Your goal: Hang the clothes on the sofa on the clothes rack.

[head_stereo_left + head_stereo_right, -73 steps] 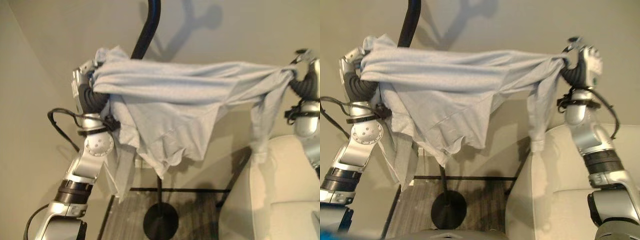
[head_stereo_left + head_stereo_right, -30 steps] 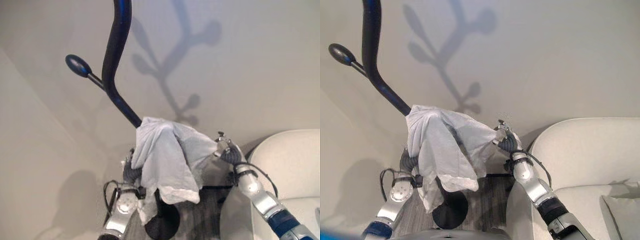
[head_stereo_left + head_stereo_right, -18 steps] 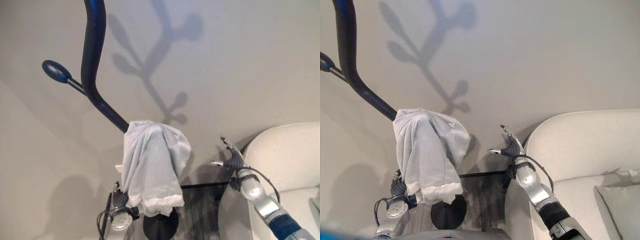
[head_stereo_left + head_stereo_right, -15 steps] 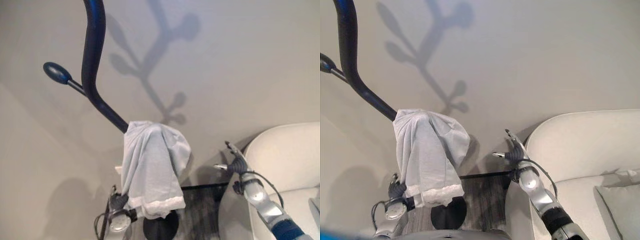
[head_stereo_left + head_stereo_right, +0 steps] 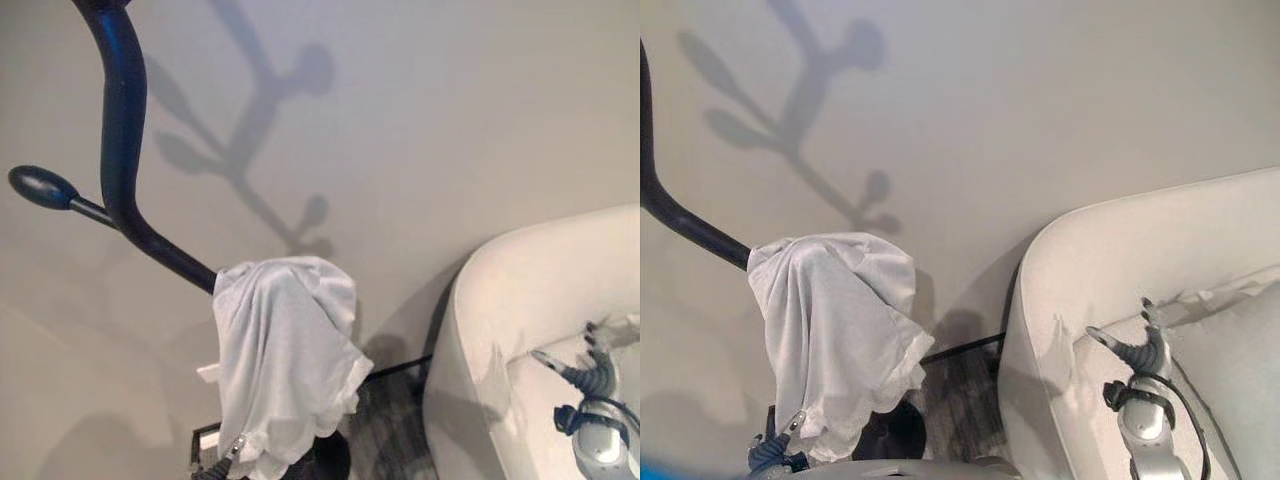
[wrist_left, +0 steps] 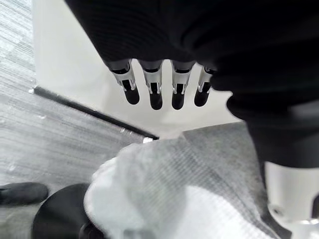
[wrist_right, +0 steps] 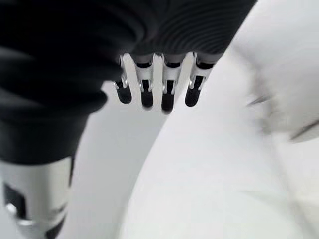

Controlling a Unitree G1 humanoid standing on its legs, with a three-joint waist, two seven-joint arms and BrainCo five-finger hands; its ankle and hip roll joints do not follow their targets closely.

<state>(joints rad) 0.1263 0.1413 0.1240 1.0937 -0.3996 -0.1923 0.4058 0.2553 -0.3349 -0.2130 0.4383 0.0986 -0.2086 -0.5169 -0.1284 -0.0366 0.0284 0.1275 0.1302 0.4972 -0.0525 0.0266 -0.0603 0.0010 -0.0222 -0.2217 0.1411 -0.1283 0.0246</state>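
While a pale grey garment [image 5: 285,365] hangs bunched over the lower end of a dark curved clothes rack [image 5: 122,170] arm, both hands are free of it. Just above the left hand [image 5: 775,448], which sits low by the cloth's bottom hem, the garment droops toward the rack's round black base [image 6: 60,211]; that hand's fingers [image 6: 152,89] are straight and hold nothing. Well away to the garment's right, the right hand [image 5: 1140,345] is raised in front of the cream sofa [image 5: 520,300], fingers [image 7: 154,87] spread loose and empty, with the sofa's backrest curving behind it.
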